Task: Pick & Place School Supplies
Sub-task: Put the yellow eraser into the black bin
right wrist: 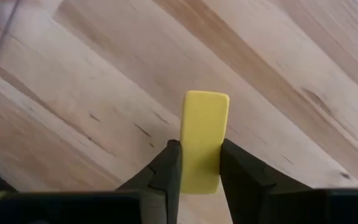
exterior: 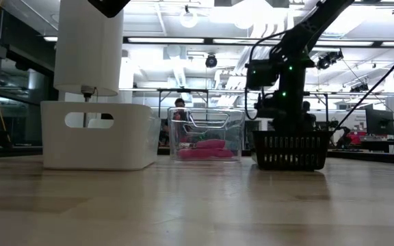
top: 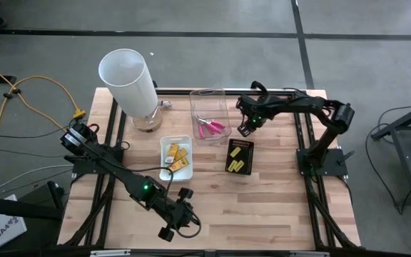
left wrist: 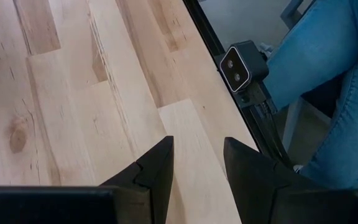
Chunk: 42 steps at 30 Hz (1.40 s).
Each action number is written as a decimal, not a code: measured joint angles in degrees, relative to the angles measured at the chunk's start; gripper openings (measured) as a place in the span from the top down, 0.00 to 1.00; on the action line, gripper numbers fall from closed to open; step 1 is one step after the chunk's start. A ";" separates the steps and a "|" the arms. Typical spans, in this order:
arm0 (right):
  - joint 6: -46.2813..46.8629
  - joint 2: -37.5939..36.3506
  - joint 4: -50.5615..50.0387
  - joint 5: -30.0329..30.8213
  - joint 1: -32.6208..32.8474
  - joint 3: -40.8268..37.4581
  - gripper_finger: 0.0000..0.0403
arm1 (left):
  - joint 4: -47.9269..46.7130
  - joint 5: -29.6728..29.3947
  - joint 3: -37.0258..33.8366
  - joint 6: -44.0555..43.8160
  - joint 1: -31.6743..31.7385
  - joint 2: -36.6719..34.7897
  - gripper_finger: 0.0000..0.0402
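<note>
Near the black tray, the right gripper (right wrist: 199,165) clamps a short plain yellow stubby stick (right wrist: 202,140), bare wooden worktop (right wrist: 278,74) beneath.

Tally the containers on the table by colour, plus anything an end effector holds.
White tray: 1
White cylinder: 1
Clear tray: 1
Black tray: 1
Yellow stick, in the right end effector: 1
Total: 5
</note>
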 joint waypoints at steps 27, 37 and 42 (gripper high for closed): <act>11.08 -16.23 -2.17 -11.63 22.26 0.15 0.78 | 0.01 -0.01 -0.01 0.13 0.00 0.00 0.66; 9.82 -9.60 -0.17 -9.57 25.27 0.15 0.74 | 0.04 -0.02 0.00 -0.26 0.00 0.00 0.66; 9.25 -9.57 0.85 -9.05 25.27 0.17 0.63 | 0.04 -0.02 0.00 -0.94 0.00 0.00 0.66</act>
